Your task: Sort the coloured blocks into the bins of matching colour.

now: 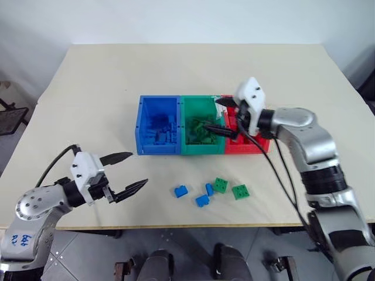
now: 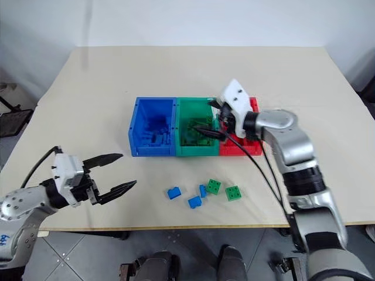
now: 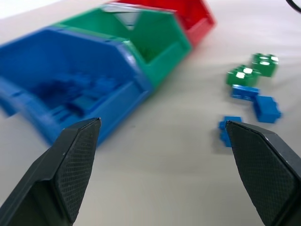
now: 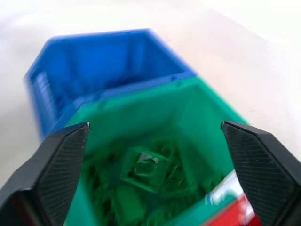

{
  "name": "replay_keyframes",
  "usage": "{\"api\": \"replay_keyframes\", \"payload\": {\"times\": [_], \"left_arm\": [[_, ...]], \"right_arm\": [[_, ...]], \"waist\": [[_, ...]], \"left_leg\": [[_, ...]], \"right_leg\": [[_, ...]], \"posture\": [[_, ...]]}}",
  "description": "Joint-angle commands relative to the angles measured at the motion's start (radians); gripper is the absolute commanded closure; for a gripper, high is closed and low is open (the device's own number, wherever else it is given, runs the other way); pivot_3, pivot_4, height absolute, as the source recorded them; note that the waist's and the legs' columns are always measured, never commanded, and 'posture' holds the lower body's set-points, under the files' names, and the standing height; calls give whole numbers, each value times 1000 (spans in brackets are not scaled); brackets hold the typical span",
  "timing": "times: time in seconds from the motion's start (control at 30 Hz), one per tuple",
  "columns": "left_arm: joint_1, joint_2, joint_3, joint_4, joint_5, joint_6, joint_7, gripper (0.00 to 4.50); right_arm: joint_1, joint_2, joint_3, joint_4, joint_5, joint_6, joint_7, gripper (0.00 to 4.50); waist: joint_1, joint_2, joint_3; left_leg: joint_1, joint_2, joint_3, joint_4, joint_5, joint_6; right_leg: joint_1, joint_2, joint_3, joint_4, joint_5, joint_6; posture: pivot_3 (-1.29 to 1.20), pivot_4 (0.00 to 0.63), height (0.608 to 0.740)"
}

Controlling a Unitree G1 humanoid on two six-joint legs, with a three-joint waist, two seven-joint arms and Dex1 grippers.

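Five blocks lie loose on the table [image 1: 105, 76], low in the head view's centre, just below the bins: three blue blocks [image 1: 181, 191], [image 1: 209, 189], [image 1: 202, 201] and two green blocks [image 1: 221, 185], [image 1: 240, 191]. They look like hard, light, studded plastic, stiff enough to pinch firmly but smooth-sided, so I judge they could squirt out of a skewed grip. I would take each across two flat opposite sides, not over the studs.

Three bins stand joined in a row at mid-frame: the blue bin [image 1: 140, 126] on the left, the green bin [image 1: 185, 130] in the middle, the red bin [image 1: 258, 144] on the right. The blue and green ones each hold a heap I cannot count.

My right gripper [image 1: 220, 115] hangs over the green bin, fingers wide apart and holding nothing; in its wrist view a green block [image 4: 146, 168] lies tilted on the heap below. My left gripper [image 1: 124, 171] hovers at lower left, well apart from the loose blocks, fingers spread and empty.
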Motion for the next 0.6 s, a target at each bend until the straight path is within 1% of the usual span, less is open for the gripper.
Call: {"api": "replay_keyframes", "payload": {"times": [0.03,0.1,0.17,0.23,0.3,0.33,0.43,0.53,0.6], "left_arm": [[-36,34,-60,22,42,-62,-72,0],[-52,37,-93,34,55,-76,-94,0],[-79,23,-132,57,70,-90,-103,0],[-114,11,-192,84,108,-122,-118,0],[-145,-5,-217,97,106,-130,-128,0],[-156,-10,-223,101,100,-129,-132,0],[-177,-18,-237,110,92,-132,-151,0],[-188,-36,-238,113,84,-134,-146,0],[-187,-36,-235,112,82,-131,-151,0]], "right_arm": [[156,-98,-96,-149,76,-137,164,12],[278,-150,-156,-198,117,-180,230,12],[423,-201,-239,-193,88,-262,243,12],[568,-251,-344,-118,53,-368,263,12],[662,-297,-413,-43,50,-404,293,12],[687,-307,-433,-11,45,-446,302,12],[719,-326,-439,18,49,-469,324,12],[681,-310,-381,-10,45,-478,330,12],[639,-305,-310,-56,50,-439,346,12]], "waist": [[3,0,0],[-1,0,0],[-2,0,0],[5,0,0],[13,0,0],[13,0,0],[5,0,0],[-4,0,0],[-5,0,0]], "left_leg": [[0,0,0,0,0,0],[0,0,1,-1,0,0],[1,0,2,-1,0,0],[1,0,2,0,0,0],[1,-1,3,1,0,1],[1,0,4,1,0,1],[3,1,6,1,0,1],[8,1,9,-1,0,1],[9,1,9,-2,0,1]], "right_leg": [[0,0,0,0,0,0],[0,0,0,-1,0,0],[0,0,0,-1,0,0],[1,0,0,-1,0,0],[2,-1,1,-2,0,0],[2,-1,2,-2,0,0],[2,0,3,-2,0,0],[4,0,5,-1,0,0],[4,0,6,0,0,0]], "posture": [[0,150,740],[0,150,740],[0,150,740],[0,150,740],[0,150,740],[0,150,740],[0,150,740],[0,150,740],[0,150,740]]}}
